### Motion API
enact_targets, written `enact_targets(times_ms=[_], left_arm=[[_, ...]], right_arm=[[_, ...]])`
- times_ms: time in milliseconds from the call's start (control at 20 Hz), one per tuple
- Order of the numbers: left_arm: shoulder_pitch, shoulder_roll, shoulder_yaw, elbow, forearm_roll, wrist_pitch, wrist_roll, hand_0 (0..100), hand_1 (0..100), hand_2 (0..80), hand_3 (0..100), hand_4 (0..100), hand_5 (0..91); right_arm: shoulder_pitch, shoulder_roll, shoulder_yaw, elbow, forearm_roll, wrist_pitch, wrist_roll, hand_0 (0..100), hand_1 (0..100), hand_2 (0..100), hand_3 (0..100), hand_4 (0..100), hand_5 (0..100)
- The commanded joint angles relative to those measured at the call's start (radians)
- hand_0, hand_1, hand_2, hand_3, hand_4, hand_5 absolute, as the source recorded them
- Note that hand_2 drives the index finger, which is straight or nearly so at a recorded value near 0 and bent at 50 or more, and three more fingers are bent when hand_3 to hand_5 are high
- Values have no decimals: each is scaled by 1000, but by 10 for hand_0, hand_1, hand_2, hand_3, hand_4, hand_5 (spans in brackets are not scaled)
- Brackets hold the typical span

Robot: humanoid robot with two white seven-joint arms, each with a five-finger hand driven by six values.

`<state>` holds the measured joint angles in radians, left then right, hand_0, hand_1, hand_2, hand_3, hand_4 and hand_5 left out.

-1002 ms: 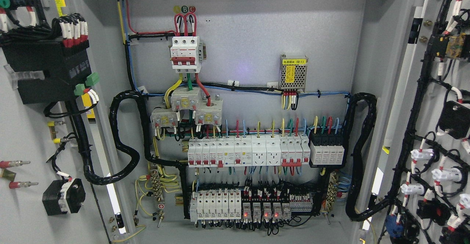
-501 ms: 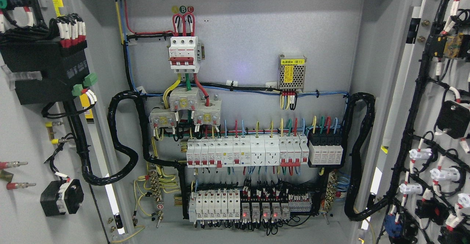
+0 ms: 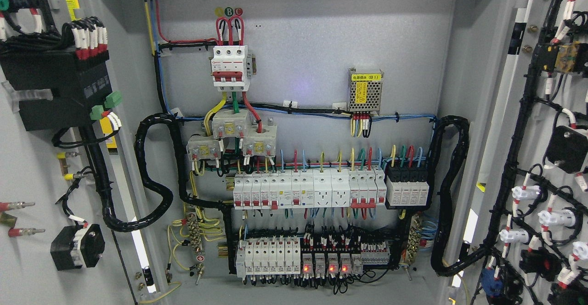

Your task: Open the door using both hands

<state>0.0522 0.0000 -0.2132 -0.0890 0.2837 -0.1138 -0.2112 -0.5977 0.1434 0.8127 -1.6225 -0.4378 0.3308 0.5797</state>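
Note:
Both grey cabinet doors stand swung wide open. The left door [image 3: 27,167] fills the left edge, its inner face carrying black modules and wiring. The right door [image 3: 546,126] fills the right edge, with black cable looms and white connectors on its inner face. Between them the cabinet interior [image 3: 303,34] is fully exposed. Neither of my hands nor any arm shows in the head view.
Inside, a red-and-white main breaker [image 3: 231,67] sits at the upper middle, a small power supply [image 3: 365,90] to its right, and two rows of breakers [image 3: 308,192] lower down. Thick black cable bundles [image 3: 151,176] loop to each door.
The view shifted very slightly left between one second ago and half a second ago. Since then nothing has moved.

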Motion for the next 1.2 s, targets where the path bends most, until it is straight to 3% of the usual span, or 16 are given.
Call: enact_targets(times_ms=[0,150,301,351,451,551,651,802,902,1153], left_arm=[[0,2,0,0,-1,0,0,332,178,0,0,0,0],[0,2,2,-3,0,0,1,332,178,0,0,0,0],[8,5,0,-32,0,-20,3,333,178,0,0,0,0],[14,6,0,-63,0,-44,3,334,180,0,0,0,0],[47,12,-2,-156,0,-92,3,338,190,0,0,0,0],[101,35,0,-309,0,-130,4,340,200,0,0,0,0],[171,63,3,-504,0,-148,10,346,222,0,0,0,0],[311,118,15,-858,2,-152,7,347,244,0,0,0,0],[375,146,58,-1024,5,-152,1,347,247,0,0,0,0],[512,143,165,-1374,5,-161,-111,349,234,0,0,0,0]], right_arm=[[48,-82,-127,15,7,-1,0,214,108,0,0,0,0],[122,-195,-208,-3,2,-12,2,214,108,0,0,0,0],[188,-255,-289,-48,8,-50,-1,215,108,0,0,0,0],[208,-269,-335,-65,8,-64,-12,215,108,0,0,0,0],[274,-286,-400,-117,8,-88,-76,214,107,0,0,0,0],[358,-321,-432,-192,8,-119,-156,215,107,0,0,0,0],[439,-352,-435,-270,8,-166,-201,215,107,0,0,0,0],[537,-383,-448,-306,10,-251,-234,214,106,0,0,0,0],[614,-415,-498,-313,27,-286,-238,214,106,0,0,0,0],[795,-433,-638,-342,31,-444,-238,215,106,0,0,0,0]])
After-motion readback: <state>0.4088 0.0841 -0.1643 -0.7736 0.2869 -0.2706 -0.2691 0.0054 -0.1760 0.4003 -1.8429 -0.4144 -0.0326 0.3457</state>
